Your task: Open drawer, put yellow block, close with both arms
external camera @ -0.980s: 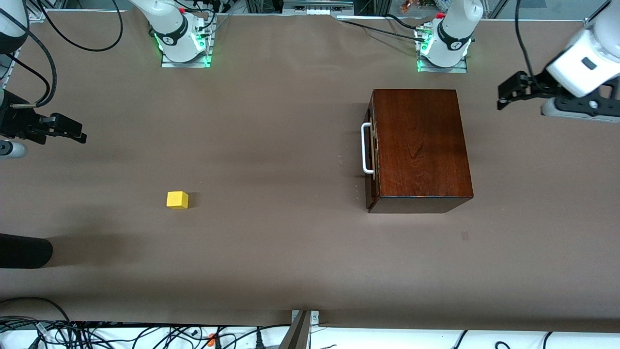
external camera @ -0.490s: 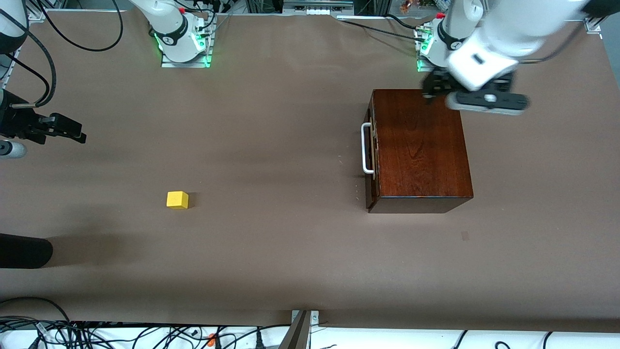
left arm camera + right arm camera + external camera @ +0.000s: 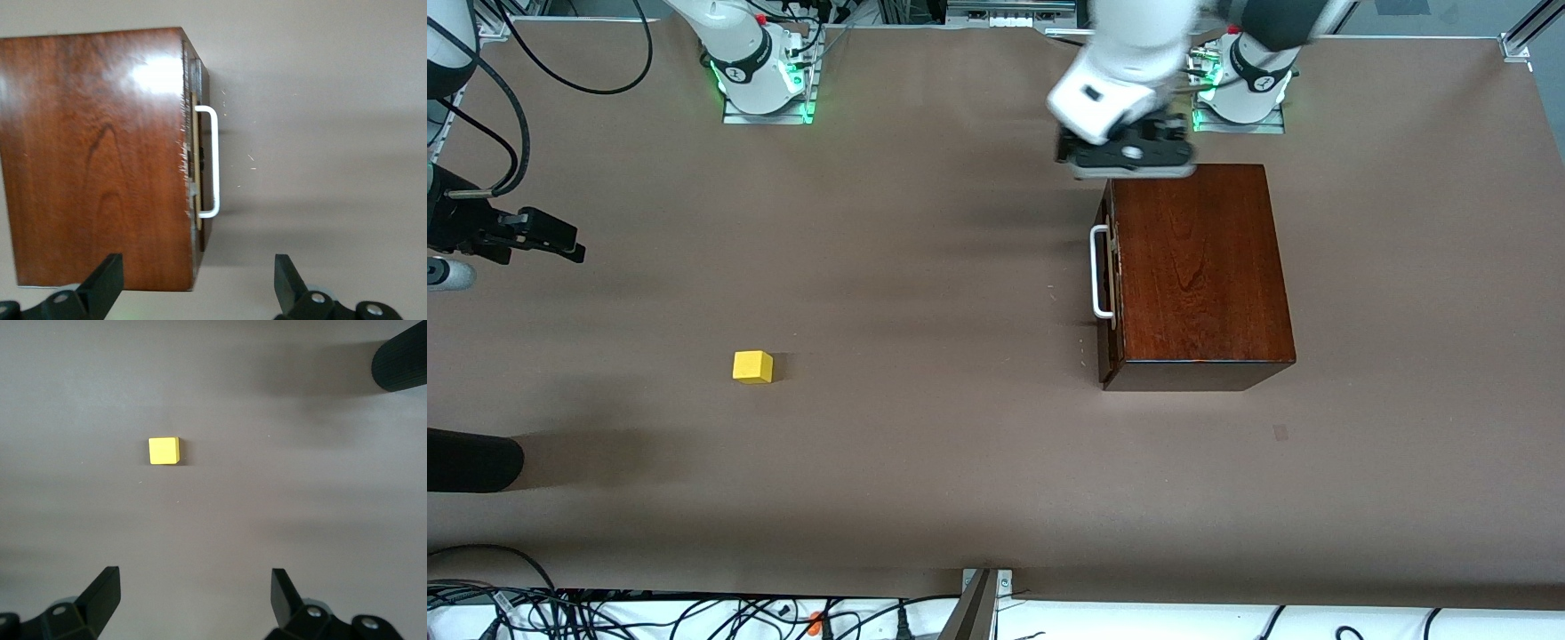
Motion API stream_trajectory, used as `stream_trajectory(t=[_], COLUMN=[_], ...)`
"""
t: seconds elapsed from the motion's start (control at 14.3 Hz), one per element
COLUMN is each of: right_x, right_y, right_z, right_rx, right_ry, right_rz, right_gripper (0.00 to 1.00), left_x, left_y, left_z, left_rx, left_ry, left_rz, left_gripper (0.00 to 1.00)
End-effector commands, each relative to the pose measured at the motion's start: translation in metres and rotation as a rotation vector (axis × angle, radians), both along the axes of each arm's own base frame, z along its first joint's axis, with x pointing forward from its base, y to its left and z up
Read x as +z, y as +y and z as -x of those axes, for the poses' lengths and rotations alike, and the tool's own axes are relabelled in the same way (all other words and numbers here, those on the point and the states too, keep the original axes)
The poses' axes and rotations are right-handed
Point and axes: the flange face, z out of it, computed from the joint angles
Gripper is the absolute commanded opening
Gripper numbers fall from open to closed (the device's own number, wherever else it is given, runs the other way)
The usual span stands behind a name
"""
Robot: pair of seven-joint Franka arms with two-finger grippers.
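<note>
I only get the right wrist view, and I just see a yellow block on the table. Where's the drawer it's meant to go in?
Observer: It's in a brown wooden box toward the left arm's end of the table, well away from your yellow block.
Operator: Is the drawer open?
Observer: No, the drawer is shut, and its white handle faces the right arm's end.
Operator: My right gripper is open over bare table. What's the other arm doing?
Observer: The left gripper hangs open over the box's edge farthest from the front camera, on the handle side.
</note>
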Motion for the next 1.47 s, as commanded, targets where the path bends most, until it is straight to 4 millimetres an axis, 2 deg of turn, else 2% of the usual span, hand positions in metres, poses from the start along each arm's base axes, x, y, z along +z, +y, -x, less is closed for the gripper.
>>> stream_trajectory(t=[0.0,0.28,0.77,1.19,1.4], right_x=[0.004,0.003,0.002,0.001,0.001], right_y=[0.0,-0.004,-0.006,-0.007,-0.007], right_z=[0.004,0.004,0.004,0.004,0.004], right_rx=[0.004,0.0,-0.005,-0.006,-0.008], right_ry=[0.002,0.003,0.005,0.006,0.006], right_rz=[-0.014,-0.014,-0.013,-0.015,-0.015], right_gripper=[1.0,1.0,1.0,1.0,1.0], left_x=[-0.035,-0.087,-0.171,-0.214,-0.224], left_y=[-0.03,-0.04,-0.043,-0.043,-0.042], left_z=[0.004,-0.011,-0.029,-0.041,-0.043], left_rx=[-0.018,-0.038,-0.052,-0.035,-0.035], left_ry=[-0.012,0.02,0.008,-0.04,-0.039], left_rz=[-0.054,-0.072,-0.156,-0.201,-0.214], left_gripper=[1.0,1.0,1.0,1.0,1.0])
